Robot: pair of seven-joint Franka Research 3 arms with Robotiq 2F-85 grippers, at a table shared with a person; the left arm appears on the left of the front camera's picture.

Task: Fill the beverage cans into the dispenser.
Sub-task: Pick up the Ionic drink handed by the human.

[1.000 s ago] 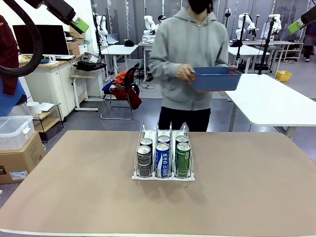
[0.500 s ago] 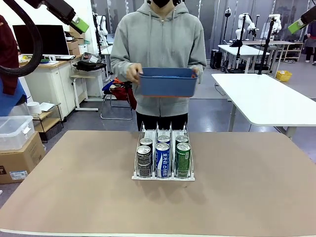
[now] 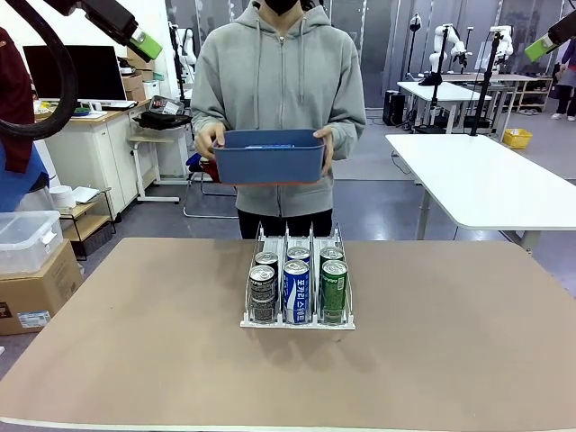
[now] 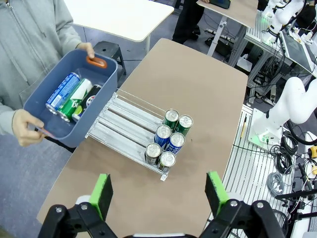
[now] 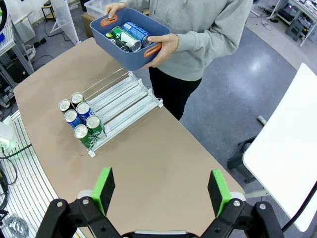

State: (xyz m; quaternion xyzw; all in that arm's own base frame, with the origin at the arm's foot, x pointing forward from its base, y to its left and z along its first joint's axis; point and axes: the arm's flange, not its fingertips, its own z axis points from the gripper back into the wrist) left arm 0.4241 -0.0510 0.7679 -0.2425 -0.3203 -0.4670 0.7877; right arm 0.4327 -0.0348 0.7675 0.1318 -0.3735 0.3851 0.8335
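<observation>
With left pincer [image 4: 158, 192] and right pincer [image 5: 161, 189] both wide open and empty, loose cans [image 4: 74, 96] lie well below and ahead of them in a tub [image 4: 99, 106] held by a person [image 3: 279, 90] beyond the rack [image 4: 124, 126]; likely heavy, stiff and slick, best clamped mid-body.

six beverage cans [image 3: 296, 290] up in the one dispenser [image 3: 297, 325], three lanes: two dark grey-black, two blue-and-white, two green-and-white. one blue tub [image 3: 268, 162], and at least three more cans [image 4: 74, 99] lying inside it.
</observation>
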